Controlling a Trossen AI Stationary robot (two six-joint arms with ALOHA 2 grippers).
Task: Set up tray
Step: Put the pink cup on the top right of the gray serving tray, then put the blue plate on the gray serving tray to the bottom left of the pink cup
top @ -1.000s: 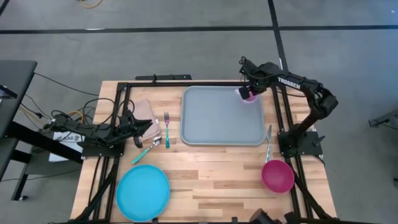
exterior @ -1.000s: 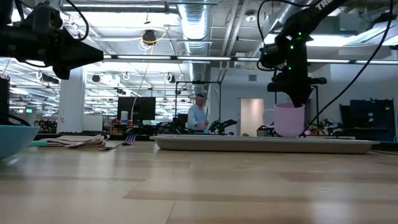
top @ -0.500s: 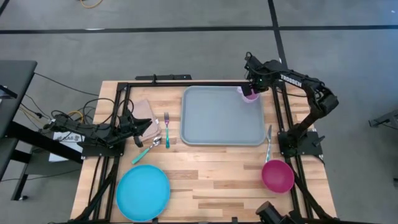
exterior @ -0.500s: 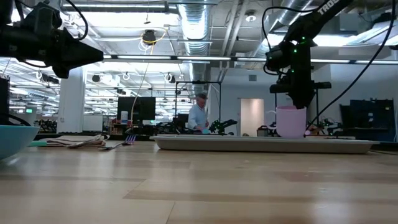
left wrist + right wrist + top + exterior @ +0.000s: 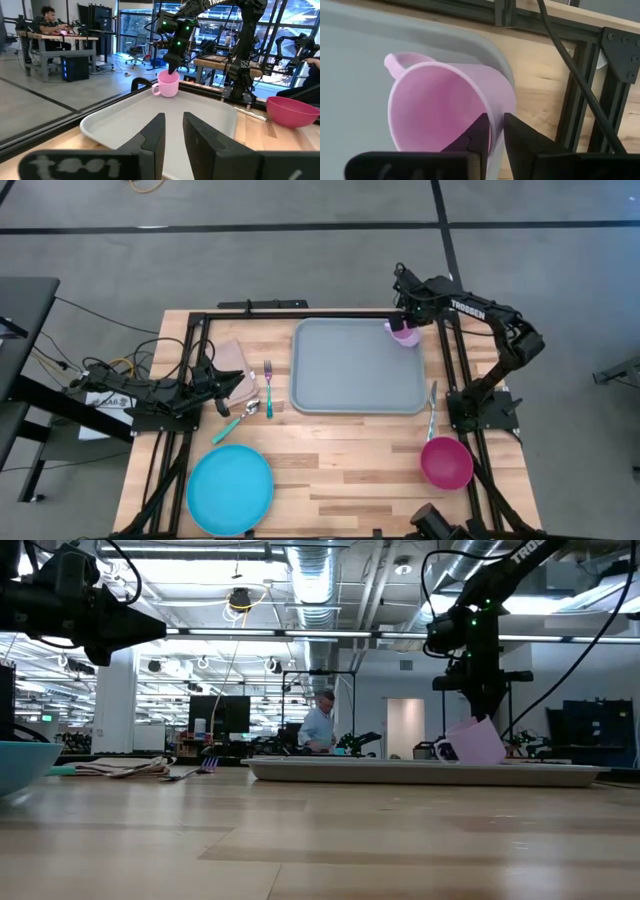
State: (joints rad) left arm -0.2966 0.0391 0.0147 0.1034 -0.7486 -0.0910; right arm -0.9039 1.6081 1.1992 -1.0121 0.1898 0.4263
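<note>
The blue plate (image 5: pixel 230 489) and pink bowl (image 5: pixel 446 462) sit low in the high view, not yet on the tray (image 5: pixel 355 370), which lies flat at centre. In its upper right corner the pink mug (image 5: pixel 403 335) stood upright half a second ago. Now it leans over, handle end down, in the low view. I judge the set-down has gone slightly wrong: the mug is on the tray but not settled. The right gripper (image 5: pixel 405 323) hangs straight down over it, forearm reaching in from the right, narrow jaws opening around the mug's wall. The left gripper (image 5: pixel 228 385) waits at left over the napkin (image 5: pixel 235 362), its jaws a narrow slit holding nothing.
</note>
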